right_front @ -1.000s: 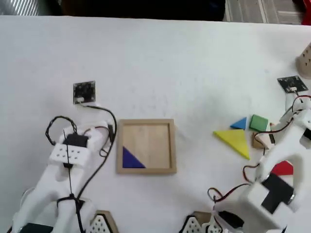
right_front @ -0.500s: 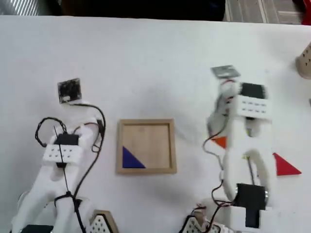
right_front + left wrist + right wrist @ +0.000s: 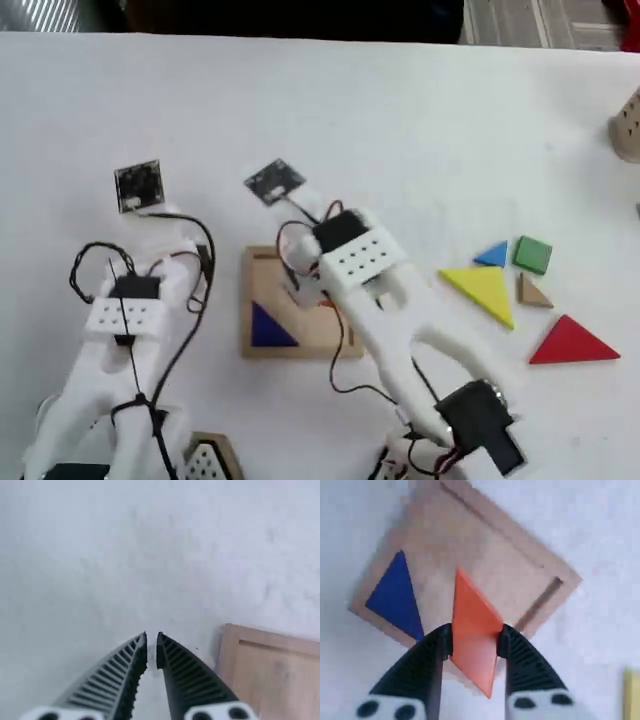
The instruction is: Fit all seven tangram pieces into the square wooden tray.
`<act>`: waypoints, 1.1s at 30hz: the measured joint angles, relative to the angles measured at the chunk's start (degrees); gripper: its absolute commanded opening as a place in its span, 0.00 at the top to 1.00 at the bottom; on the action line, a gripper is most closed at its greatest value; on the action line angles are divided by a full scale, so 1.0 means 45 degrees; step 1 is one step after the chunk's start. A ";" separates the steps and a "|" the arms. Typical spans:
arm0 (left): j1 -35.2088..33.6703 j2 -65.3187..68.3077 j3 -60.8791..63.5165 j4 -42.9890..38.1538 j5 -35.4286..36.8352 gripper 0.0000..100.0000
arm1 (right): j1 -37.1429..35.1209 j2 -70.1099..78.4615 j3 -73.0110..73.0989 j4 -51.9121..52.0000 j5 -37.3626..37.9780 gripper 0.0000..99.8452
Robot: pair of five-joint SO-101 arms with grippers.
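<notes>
Right gripper (image 3: 474,630) has its jaws pinched on an orange piece (image 3: 472,650), a slanted four-sided slab, held over the square wooden tray (image 3: 470,545). Down in the tray a dark blue triangle (image 3: 395,597) lies flat in one corner. Left gripper (image 3: 151,641) grips nothing, its jaws all but together with only a sliver between them, over the white worktop (image 3: 100,555) just beside the tray's edge. Well off to the right arm's side, a yellow triangle (image 3: 485,290), green square (image 3: 533,253), small blue triangle (image 3: 492,255), tan triangle (image 3: 532,292) and red triangle (image 3: 572,342) lie loose on the worktop.

1 orange piece (image 3: 474,635); 1 blue triangle (image 3: 395,597); tan tray (image 3: 520,538).
</notes>
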 measured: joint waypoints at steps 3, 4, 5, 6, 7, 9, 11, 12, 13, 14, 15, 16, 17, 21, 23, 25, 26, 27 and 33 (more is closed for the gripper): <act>0.0000 0.0000 0.0000 0.0000 0.0000 0.94 | -0.0195 0.0742 0.0293 -0.0957 0.0000 0.84; 0.0000 0.0000 0.0000 0.0000 0.0000 0.94 | -0.0274 0.1074 0.0293 -0.1114 0.0000 0.81; 0.0000 0.0000 0.0000 0.0000 0.0000 0.94 | -0.0352 0.1368 0.0293 -0.1211 0.0000 0.78; 0.0000 0.0000 0.0000 0.0000 0.0000 0.94 | -0.0430 0.1661 0.0293 -0.1231 0.0000 0.76; 0.0000 0.0000 0.0000 0.0000 0.0000 0.94 | -0.0488 0.1875 0.0274 -0.1250 0.0000 0.75; 0.0000 0.0000 0.0000 0.0000 0.0000 0.94 | -0.0527 0.2071 -0.0020 -0.1114 0.0000 0.76; 0.0000 0.0000 0.0000 0.0000 0.0000 0.94 | -0.0508 0.2071 -0.0527 -0.0684 0.0059 0.77; 0.0000 0.0000 0.0000 0.0000 0.0000 0.94 | -0.0508 0.2071 -0.0781 -0.0313 0.0195 0.77; 0.0000 0.0000 0.0000 0.0000 0.0000 0.94 | -0.0508 0.2071 -0.0996 0.0059 0.0313 0.78; 0.0000 0.0000 0.0000 0.0000 0.0000 0.94 | -0.0508 0.2071 -0.1231 0.0488 0.0391 0.79; 0.0000 0.0000 0.0000 0.0000 0.0000 0.94 | -0.0449 0.2071 -0.1465 0.0899 0.0488 0.80; 0.0020 0.0000 0.0000 0.0000 0.0000 0.94 | -0.0274 0.2071 -0.1680 0.1348 0.0547 0.81; 0.0078 0.0000 0.0000 0.0000 0.0020 0.94 | 0.0039 0.2071 -0.1836 0.1719 0.0606 0.84; 0.1074 0.0000 0.0000 0.0000 0.0000 0.94 | 0.2305 0.1368 -0.1895 0.2325 0.0703 0.96; 0.1680 0.0000 0.0000 0.0000 0.0000 0.94 | 0.3751 0.0606 -0.1368 0.2188 0.0723 0.98; 0.2149 0.0000 0.0000 0.0000 0.0000 0.98 | 0.5158 -0.0176 -0.0449 0.1524 0.0723 0.98; 0.2344 0.0000 0.0000 0.0000 0.0000 0.98 | 0.5724 -0.0567 0.0117 0.1211 0.0723 0.98; 0.2559 0.0000 0.0000 0.0000 0.0020 0.97 | 0.6271 -0.0879 0.0684 0.0879 0.0723 0.98; 0.4317 0.0000 0.0000 0.0000 0.0000 0.98 | 0.9807 -0.2618 0.3927 -0.0567 0.1778 0.98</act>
